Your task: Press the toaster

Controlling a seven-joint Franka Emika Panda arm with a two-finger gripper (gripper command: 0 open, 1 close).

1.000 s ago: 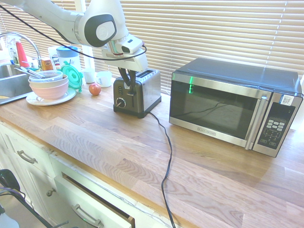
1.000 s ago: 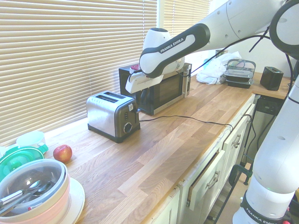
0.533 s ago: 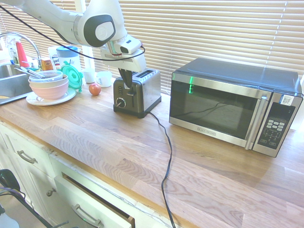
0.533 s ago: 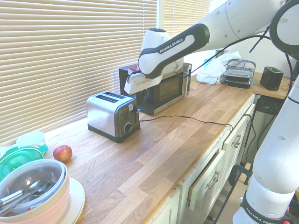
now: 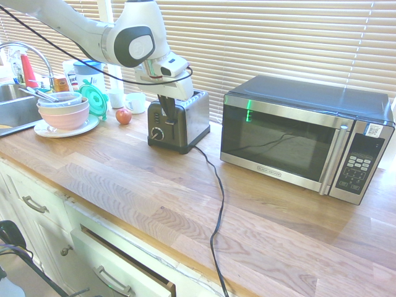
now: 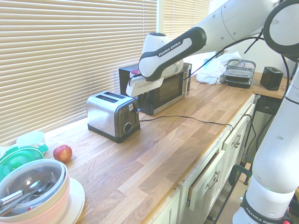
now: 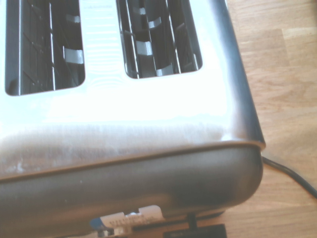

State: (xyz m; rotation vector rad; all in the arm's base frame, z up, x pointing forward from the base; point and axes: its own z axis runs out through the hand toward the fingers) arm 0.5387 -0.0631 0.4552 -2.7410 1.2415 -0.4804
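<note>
The toaster (image 5: 182, 120) is a small brushed-steel two-slot one with a black end panel and a round knob, standing on the wooden counter by the blinds. It also shows in the second exterior view as the toaster (image 6: 112, 115). My gripper (image 5: 165, 106) hangs shut, fingers pointing down, just in front of the black end panel where the lever sits. Whether the tips touch it I cannot tell. In the second exterior view the gripper (image 6: 140, 99) is just off that end, dark against the microwave. The wrist view is filled by the toaster (image 7: 148, 124) top, both slots empty.
A large steel-and-black microwave (image 5: 300, 139) stands right of the toaster. The toaster's black cord (image 5: 217, 204) trails toward the front edge. To the left lie an apple (image 5: 124, 116), stacked bowls (image 5: 63, 111) on a plate, mugs (image 5: 135, 101) and the sink (image 5: 11, 105). A drawer (image 5: 124, 269) below stands ajar.
The fingers have closed together. The hand has come down slightly. The toaster has not moved.
</note>
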